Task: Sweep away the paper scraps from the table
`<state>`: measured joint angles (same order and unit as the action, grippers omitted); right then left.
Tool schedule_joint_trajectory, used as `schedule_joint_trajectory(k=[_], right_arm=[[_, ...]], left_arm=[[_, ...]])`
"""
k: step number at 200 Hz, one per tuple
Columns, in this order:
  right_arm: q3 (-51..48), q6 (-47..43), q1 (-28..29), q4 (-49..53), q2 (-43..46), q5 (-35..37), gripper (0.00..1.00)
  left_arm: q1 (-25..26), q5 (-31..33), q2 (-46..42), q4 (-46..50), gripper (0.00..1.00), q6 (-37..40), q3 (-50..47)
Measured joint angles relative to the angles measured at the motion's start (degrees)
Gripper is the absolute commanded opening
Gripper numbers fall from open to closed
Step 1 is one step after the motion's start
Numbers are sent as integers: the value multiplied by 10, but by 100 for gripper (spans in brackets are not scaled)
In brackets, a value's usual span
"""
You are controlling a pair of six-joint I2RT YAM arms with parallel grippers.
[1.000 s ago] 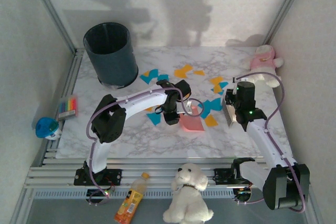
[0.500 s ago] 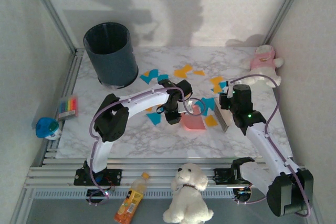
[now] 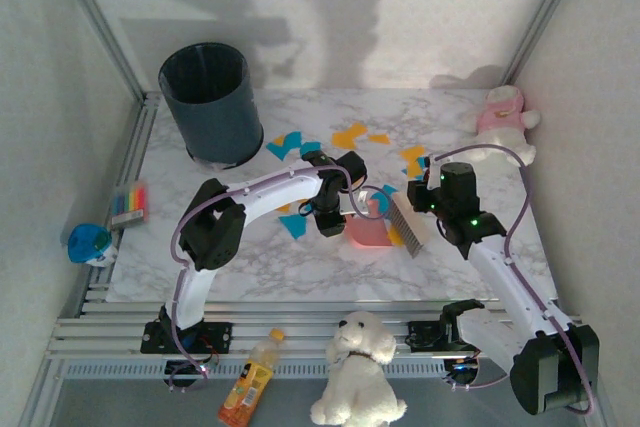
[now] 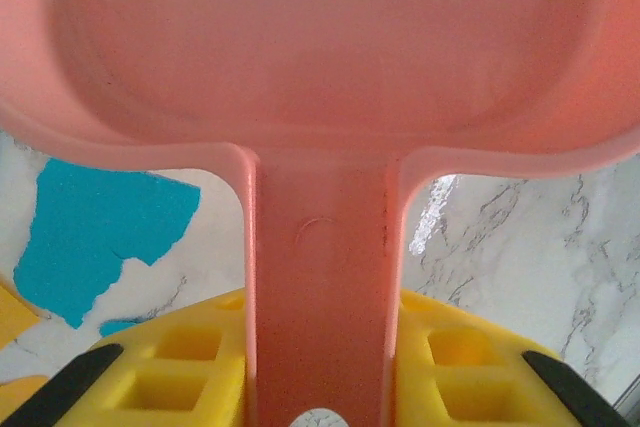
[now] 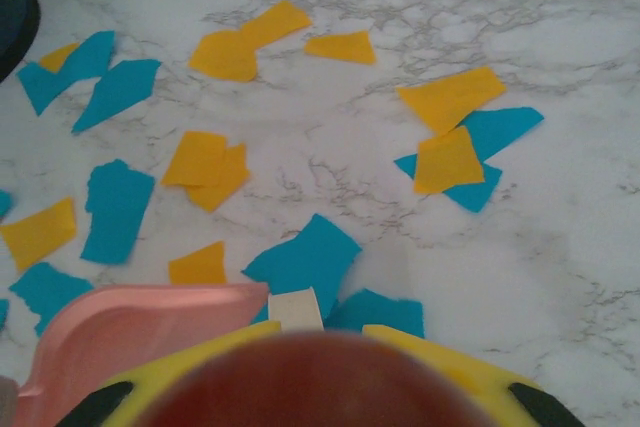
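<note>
On the bench (image 3: 270, 262), the one real change over the last second is on your right side. The brush (image 3: 408, 225) has slid left from the right edge of the scatter and now stands just beside the open mouth of the dustpan (image 3: 366, 232), which has not shifted. The orange bit that lay between them can still be seen from above, partly covered by the brush beside the pan. This reads as a first stroke closing, with most of the job left.

Your left fingers (image 4: 215, 315) are closed on the dustpan's handle, which runs straight up between them. Your right fingers (image 5: 450, 357) are clamped round a blurred reddish handle, the brush's as far as I can tell.

The paper scraps (image 5: 305, 259) lie mostly beyond and to the left of the right fingers. Two teal pieces sit just ahead of them by the pan's edge, and the rest are spread toward the far side.
</note>
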<state>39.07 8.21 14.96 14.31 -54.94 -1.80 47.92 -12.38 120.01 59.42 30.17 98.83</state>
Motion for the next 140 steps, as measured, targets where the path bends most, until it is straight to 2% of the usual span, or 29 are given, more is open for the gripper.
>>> schedule_joint_trajectory(k=[59,140], right_arm=[[0,4,0,11,37,7,0],[9,18,0,10,33,104,0]], left_arm=[[0,3,0,-3,0,-7,-2],[-3,18,0,-9,0,-31,-4]])
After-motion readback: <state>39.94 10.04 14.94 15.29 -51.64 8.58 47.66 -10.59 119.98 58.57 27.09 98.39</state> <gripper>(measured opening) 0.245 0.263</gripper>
